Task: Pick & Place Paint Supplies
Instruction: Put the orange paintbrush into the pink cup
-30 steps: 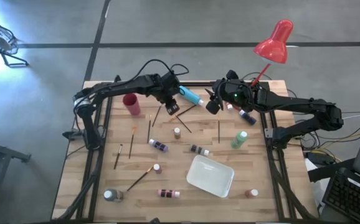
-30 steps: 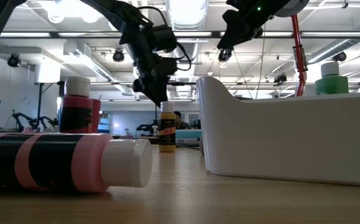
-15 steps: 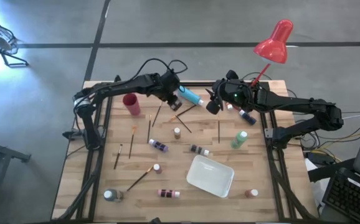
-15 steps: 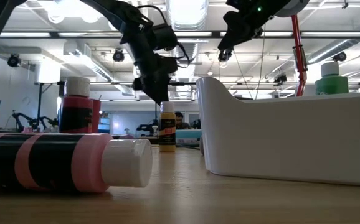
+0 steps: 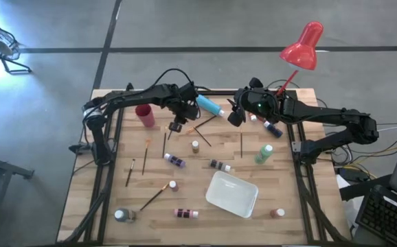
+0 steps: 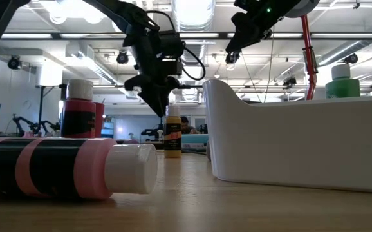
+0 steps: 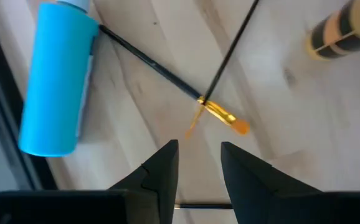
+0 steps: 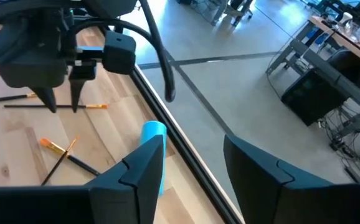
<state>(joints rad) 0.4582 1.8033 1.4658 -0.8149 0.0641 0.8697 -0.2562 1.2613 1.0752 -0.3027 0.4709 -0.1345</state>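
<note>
Our left gripper (image 5: 176, 126) has turned nearly in place above the tabletop (image 5: 109, 199), jaws slightly open and empty, over a brush (image 7: 220, 115). Our right gripper (image 5: 233, 116) waits, jaws open, empty.

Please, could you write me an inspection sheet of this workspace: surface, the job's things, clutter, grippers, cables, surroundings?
Surface: wooden table, slatted top, dark frame.
Job's things: blue bottle lying at the far edge; green bottle upright; crossed brushes below the left gripper; more small bottles and brushes scattered; white tray with nothing seen in it.
Clutter: red cup; red lamp.
Grippers: left gripper open, pointing down above a brush; right gripper open, raised near the far edge.
Cables: black cable loops over the left arm.
Surroundings: grey floor; a laptop at the right.
</note>
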